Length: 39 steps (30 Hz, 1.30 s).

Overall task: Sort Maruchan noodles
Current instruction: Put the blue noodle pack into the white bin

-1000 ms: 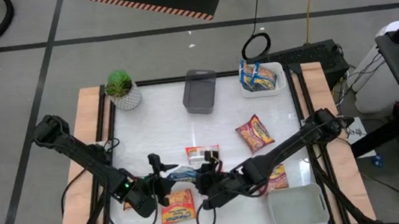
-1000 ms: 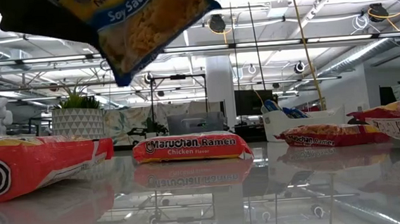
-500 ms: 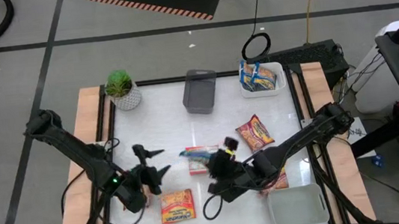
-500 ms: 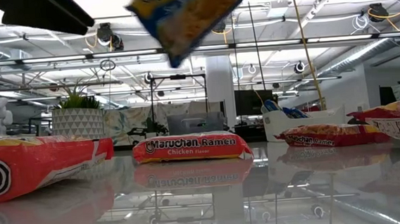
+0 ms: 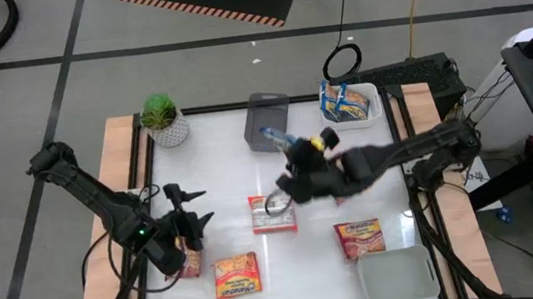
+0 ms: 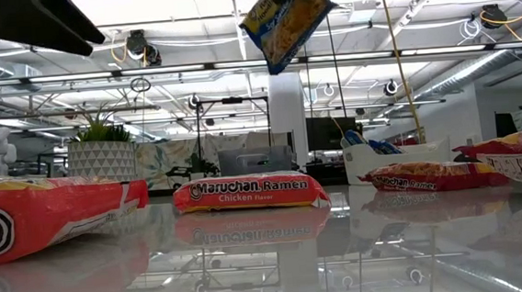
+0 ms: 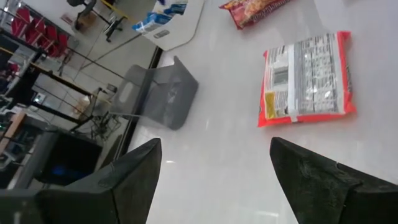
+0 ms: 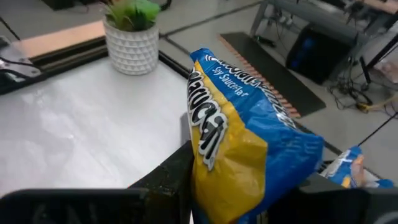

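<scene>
At the desk's (image 5: pixel 201 192) near left, the left hand (image 5: pixel 186 219) waits with fingers spread, empty. The right hand (image 5: pixel 292 152) carries a blue-and-yellow packet (image 5: pixel 273 135), pinched, by the grey tray (image 5: pixel 265 121). Next call: reaching the white tray (image 5: pixel 348 102) of blue packets.

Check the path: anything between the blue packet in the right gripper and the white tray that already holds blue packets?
Nothing visible. The right gripper holds the blue packet in the air beside the grey tray; only bare tabletop lies between it and the white tray.
</scene>
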Available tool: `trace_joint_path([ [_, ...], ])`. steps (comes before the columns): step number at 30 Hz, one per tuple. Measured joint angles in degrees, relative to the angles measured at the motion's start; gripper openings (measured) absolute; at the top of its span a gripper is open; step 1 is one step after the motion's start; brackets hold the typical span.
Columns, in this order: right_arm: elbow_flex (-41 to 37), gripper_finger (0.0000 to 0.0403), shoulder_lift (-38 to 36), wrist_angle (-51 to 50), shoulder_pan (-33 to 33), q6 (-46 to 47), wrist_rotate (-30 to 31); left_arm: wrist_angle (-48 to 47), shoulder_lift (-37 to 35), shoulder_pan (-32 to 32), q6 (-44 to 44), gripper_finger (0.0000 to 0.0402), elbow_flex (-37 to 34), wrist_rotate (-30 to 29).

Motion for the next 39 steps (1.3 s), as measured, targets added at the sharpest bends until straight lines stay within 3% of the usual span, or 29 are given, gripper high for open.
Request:
trace_joint_path([
  [4,0.0,0.0121,-2.2,-0.5,-5.1,-2.7,-4.7,-0.9,0.0,0.4,0.0,0.0305,0.0,0.0],
  [18,0.0,0.0121,-5.4,-14.6,-20.8,0.9,-6.5,-0.4,0.0,0.4,-2.2,0.0305,0.0,2.1],
  [34,0.0,0.0121,-5.4,-26.5,-31.4,9.8,-9.6,0.8,0.0,0.4,-6.7,0.0305,-0.1,4.5],
  [39,0.0,0.0121,-5.4,-30.8,-35.2,10.9,-14.1,0.8,0.0,0.4,-8.0,0.0305,-0.1,4.6],
])
